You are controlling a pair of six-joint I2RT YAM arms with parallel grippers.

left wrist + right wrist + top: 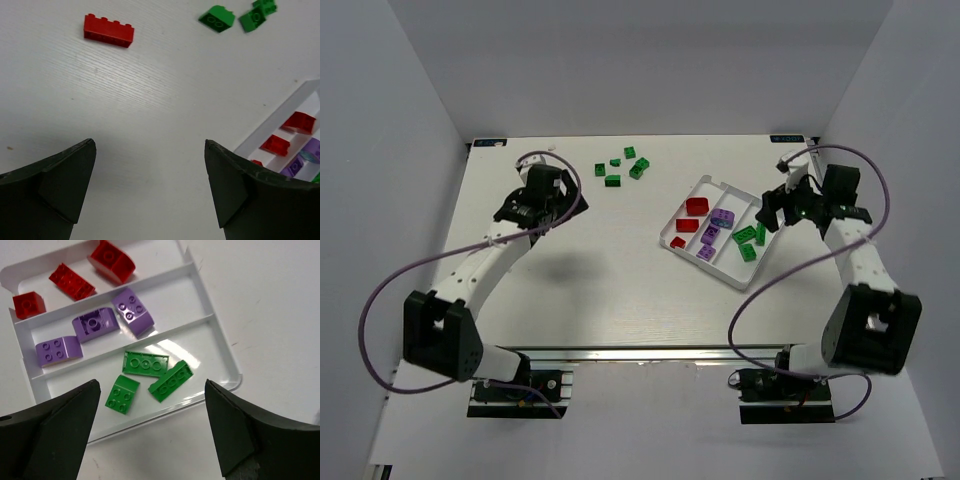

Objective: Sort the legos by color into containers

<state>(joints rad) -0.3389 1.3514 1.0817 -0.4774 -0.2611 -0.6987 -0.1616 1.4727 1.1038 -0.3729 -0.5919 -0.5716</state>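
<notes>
The white tray lies right of centre, with three long compartments. In the right wrist view the tray holds three red legos in the far compartment, three purple legos in the middle one and three green legos in the nearest. My right gripper hangs open over the tray's near rim, holding nothing. It shows at the tray's right end from above. My left gripper is open over bare table. Ahead of it lies a long red lego.
Several loose green legos lie at the back of the table, and three of them show in the left wrist view. The tray's rim is to the left gripper's right. White walls enclose the table.
</notes>
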